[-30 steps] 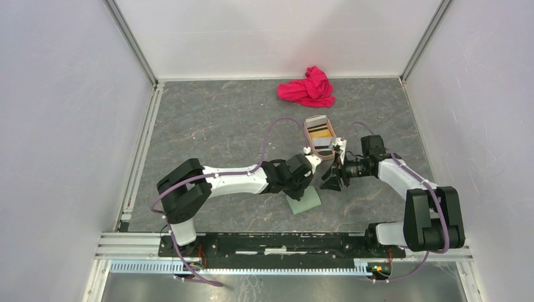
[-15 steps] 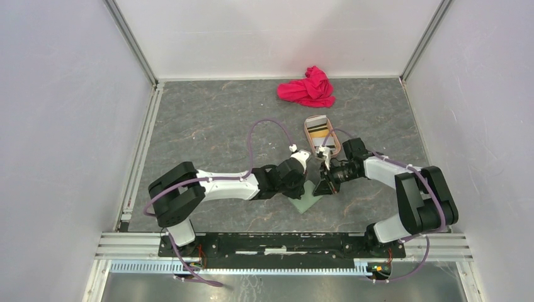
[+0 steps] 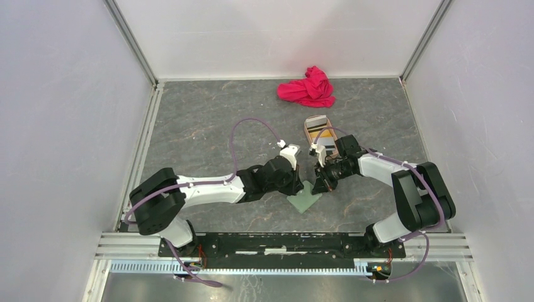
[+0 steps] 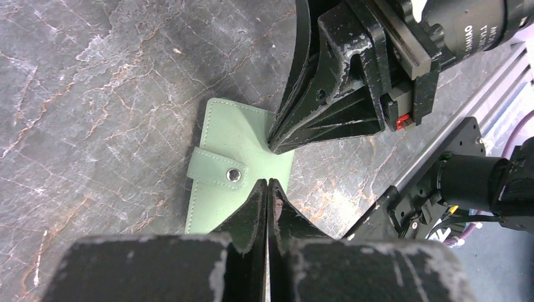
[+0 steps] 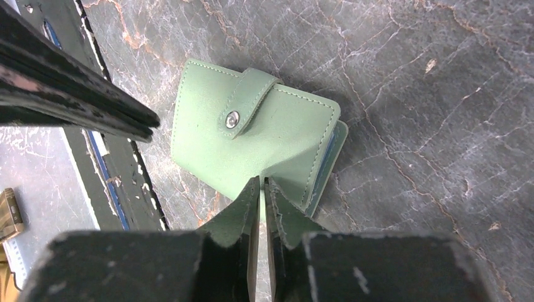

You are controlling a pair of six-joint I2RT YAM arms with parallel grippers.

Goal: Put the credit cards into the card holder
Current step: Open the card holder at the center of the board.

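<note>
The sage-green card holder (image 3: 305,201) lies flat on the table with its strap snapped shut (image 4: 234,174). It also fills the middle of the right wrist view (image 5: 252,135). My left gripper (image 4: 268,182) is shut and empty, its tips hanging above the holder's edge beside the snap. My right gripper (image 5: 261,181) has closed to a thin slit on the holder's near corner, with a sliver of green between its tips. In the left wrist view it meets the holder's far edge (image 4: 272,146). The credit cards (image 3: 318,129), orange-yellow and striped, lie in the tray behind the right arm.
The pinkish-tan oval tray (image 3: 306,128) stands just beyond the two grippers, partly covered by the right arm's cable. A crumpled red cloth (image 3: 308,88) lies at the back. White walls close in both sides, and the rail (image 3: 283,242) runs along the near edge.
The right gripper has come down onto the card holder, and the left has risen a little. The right gripper's jaws have closed from wide to a slit. The left stayed shut.
</note>
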